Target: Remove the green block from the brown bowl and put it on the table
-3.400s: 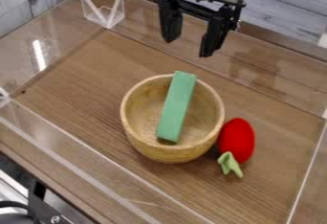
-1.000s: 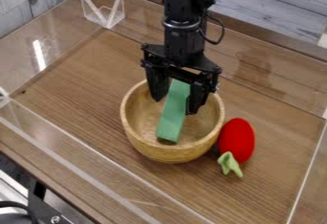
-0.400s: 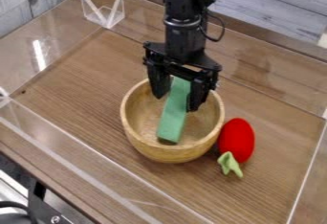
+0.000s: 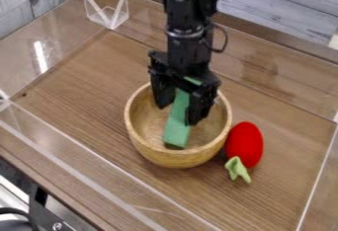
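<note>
The brown bowl [image 4: 148, 139] sits on the table [image 4: 79, 87] near the middle. The green block [image 4: 179, 126] leans inside it, its lower end toward the front and its upper end at the far rim. My gripper [image 4: 184, 101] points straight down into the bowl, open, with one dark finger on each side of the block's upper half. The jaws stand apart from the block's sides, and its top end is hidden behind the gripper body.
A red strawberry toy [image 4: 243, 142] with green leaves lies against the bowl's right side. Clear acrylic walls [image 4: 53, 38] ring the tabletop, with a clear bracket [image 4: 106, 11] at the back left. Bare wood lies left of and behind the bowl.
The gripper came down from above the back of the table to straddle the block in the bowl. Over the last second it sank slightly and rolled a little about its vertical axis.
</note>
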Motion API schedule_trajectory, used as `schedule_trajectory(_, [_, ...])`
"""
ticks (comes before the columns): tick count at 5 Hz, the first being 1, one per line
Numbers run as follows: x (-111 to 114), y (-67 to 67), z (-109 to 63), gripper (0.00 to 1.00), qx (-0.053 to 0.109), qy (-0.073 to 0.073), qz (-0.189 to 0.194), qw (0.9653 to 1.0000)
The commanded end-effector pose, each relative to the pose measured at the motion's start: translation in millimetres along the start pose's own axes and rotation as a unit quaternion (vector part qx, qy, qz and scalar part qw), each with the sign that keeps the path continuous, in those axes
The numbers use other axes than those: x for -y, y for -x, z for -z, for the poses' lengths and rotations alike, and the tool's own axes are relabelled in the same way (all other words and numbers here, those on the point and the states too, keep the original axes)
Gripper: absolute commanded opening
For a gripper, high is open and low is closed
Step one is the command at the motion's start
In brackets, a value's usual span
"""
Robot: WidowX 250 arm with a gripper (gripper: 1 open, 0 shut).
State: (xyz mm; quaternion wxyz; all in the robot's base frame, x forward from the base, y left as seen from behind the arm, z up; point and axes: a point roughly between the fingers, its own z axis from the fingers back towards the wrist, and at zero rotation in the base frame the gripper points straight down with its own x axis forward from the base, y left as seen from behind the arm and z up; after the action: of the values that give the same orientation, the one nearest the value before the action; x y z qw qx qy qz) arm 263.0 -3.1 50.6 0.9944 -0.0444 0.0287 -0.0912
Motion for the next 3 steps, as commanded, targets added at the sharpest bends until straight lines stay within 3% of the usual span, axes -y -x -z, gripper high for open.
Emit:
schedule_trajectory(1, [-8,-8.8,-1.4,0.0,0.017,-0.001,0.003,0.9998])
schedule_trajectory(2, [-13,-12.1,-2.6,0.0,0.023,0.002,-0.002,0.9997])
schedule_trajectory(3, [-16,-5.7,-19.2,0.0,0.029,0.005,-0.007,0.9996])
